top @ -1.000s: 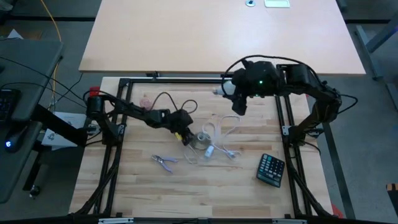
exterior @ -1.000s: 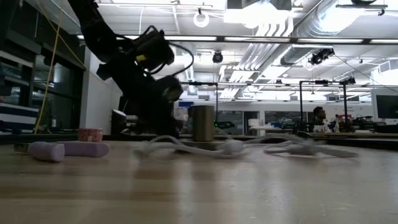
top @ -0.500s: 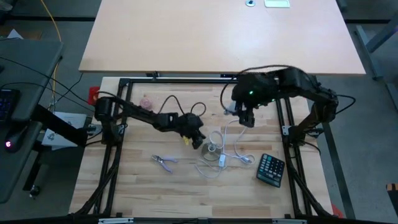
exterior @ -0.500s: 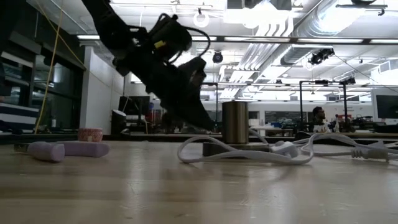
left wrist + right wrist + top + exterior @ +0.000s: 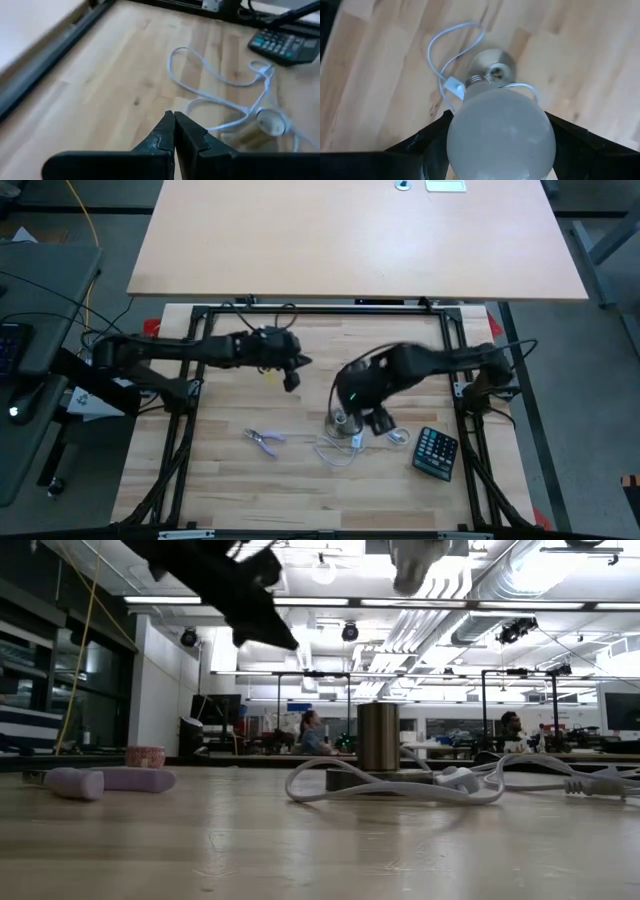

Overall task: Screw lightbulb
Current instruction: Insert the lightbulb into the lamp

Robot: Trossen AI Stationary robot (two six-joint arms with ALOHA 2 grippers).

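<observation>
The white lightbulb (image 5: 500,135) sits in my right gripper (image 5: 500,145), its silvery screw base (image 5: 477,81) pointing down at the grey metal socket (image 5: 492,67) just below. The socket stands upright on its round foot (image 5: 378,778) on the table, and its white cord (image 5: 400,790) lies looped around it. In the high view my right gripper (image 5: 353,397) hovers over the socket (image 5: 340,420). The bulb also shows at the top of the low view (image 5: 415,560). My left gripper (image 5: 174,119) is shut and empty, raised to the far left of the socket (image 5: 290,370). My right gripper pinches the bulb's frosted globe at its widest part (image 5: 459,140) between the two fingers (image 5: 432,140), one on each side. The fingers point down from above. The bulb hangs clear, upright with its screw base down, above the socket's mouth and apart from it.
A black calculator (image 5: 437,452) lies right of the socket and small pliers (image 5: 265,440) lie to its left. A pink cup (image 5: 145,756) stands at the far left. The black frame rails (image 5: 300,308) run round the table. Bare wood lies along the near edge.
My left gripper slid the socket a little toward the table's right, then came away from it, going up and toward the far left. My right gripper has carried the bulb from the far right toward the near side and now stands over the socket.
</observation>
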